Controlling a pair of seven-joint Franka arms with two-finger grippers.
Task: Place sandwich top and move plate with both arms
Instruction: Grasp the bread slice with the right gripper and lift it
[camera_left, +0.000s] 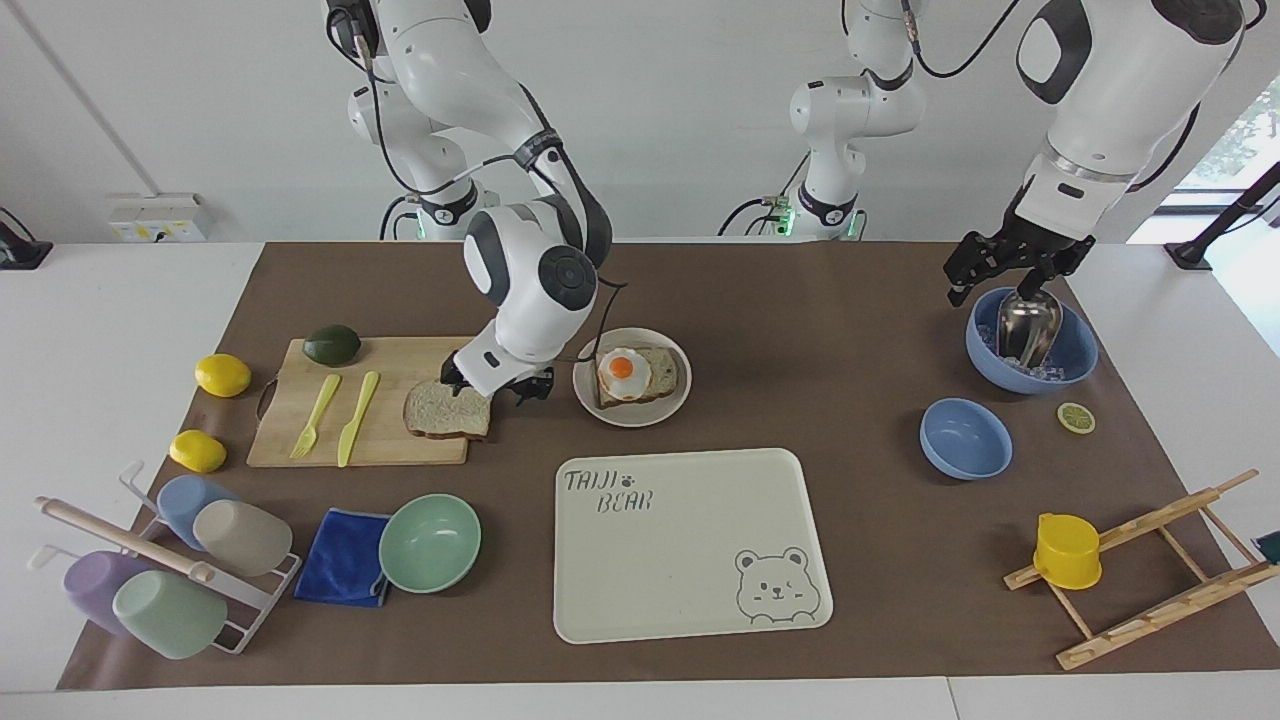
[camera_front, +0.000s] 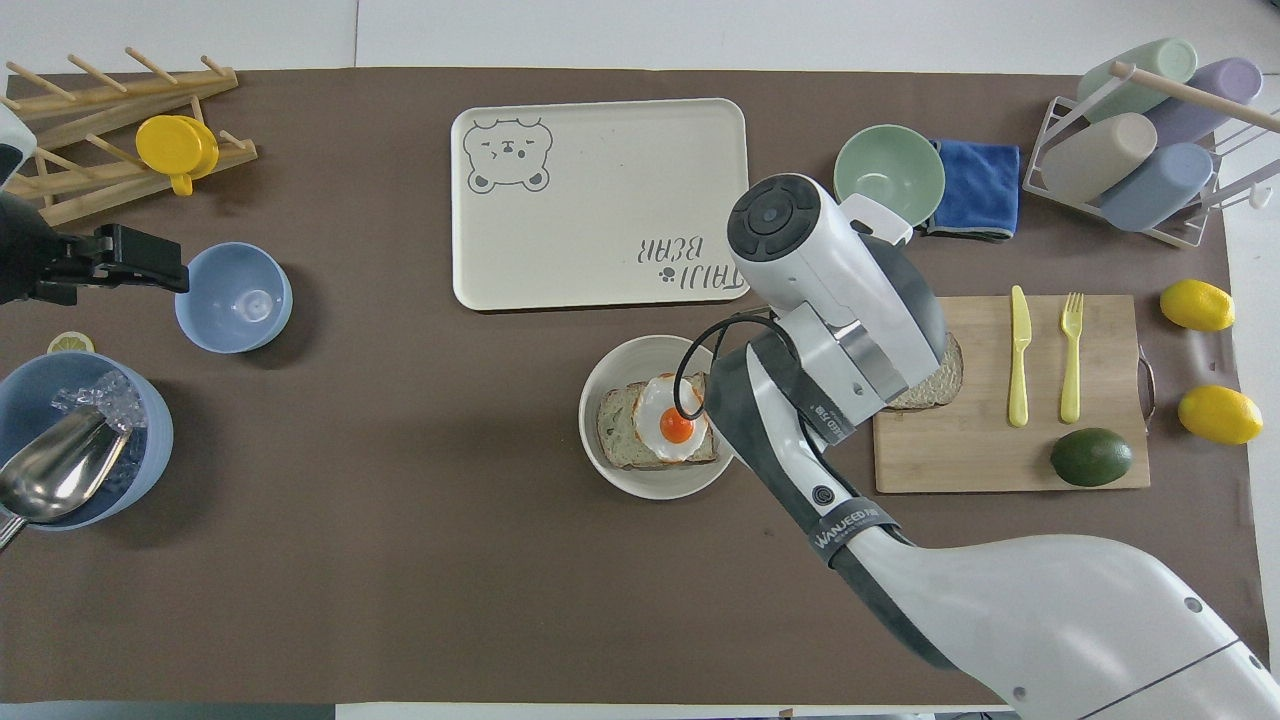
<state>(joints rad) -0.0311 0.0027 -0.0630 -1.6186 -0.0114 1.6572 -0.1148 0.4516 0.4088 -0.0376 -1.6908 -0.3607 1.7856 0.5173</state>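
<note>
The sandwich top, a plain speckled bread slice, lies on the wooden cutting board. In the overhead view only its edge shows past the right arm. My right gripper is open and low at the slice's corner nearest the plate, with one finger at the slice's edge nearer the robots. The round beige plate sits beside the board and holds an egg-topped bread slice. My left gripper waits above the small blue bowl.
A fork, a knife and an avocado lie on the board. The bear tray lies farther from the robots than the plate. A green bowl, a blue cloth, a cup rack and lemons are at the right arm's end.
</note>
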